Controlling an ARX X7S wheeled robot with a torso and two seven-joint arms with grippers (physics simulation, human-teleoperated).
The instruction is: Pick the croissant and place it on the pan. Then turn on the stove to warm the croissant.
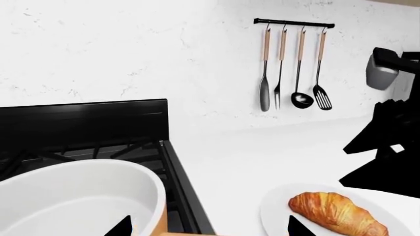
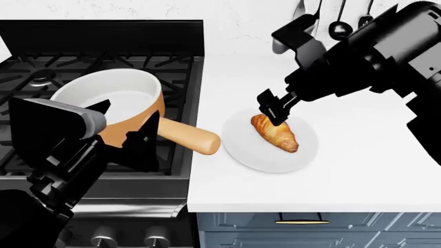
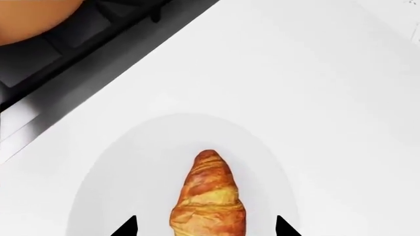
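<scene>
Both fingers of the right pincer (image 3: 205, 227) straddle the croissant (image 3: 210, 199) (spread wide, gripping nothing).

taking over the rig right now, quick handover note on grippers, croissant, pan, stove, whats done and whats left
Right gripper: open, empty, poised over the near end of the croissant, fingertips either side of it in the wrist view.
Left gripper: open, empty, over the stove's front, by the pan.
Croissant lies on the white plate on the counter, not yet gripped.
Pan sits empty on the stove grates, handle pointing toward the plate.
Done: approach only.
Left: grasp croissant, place it in the pan, turn a stove knob.
</scene>
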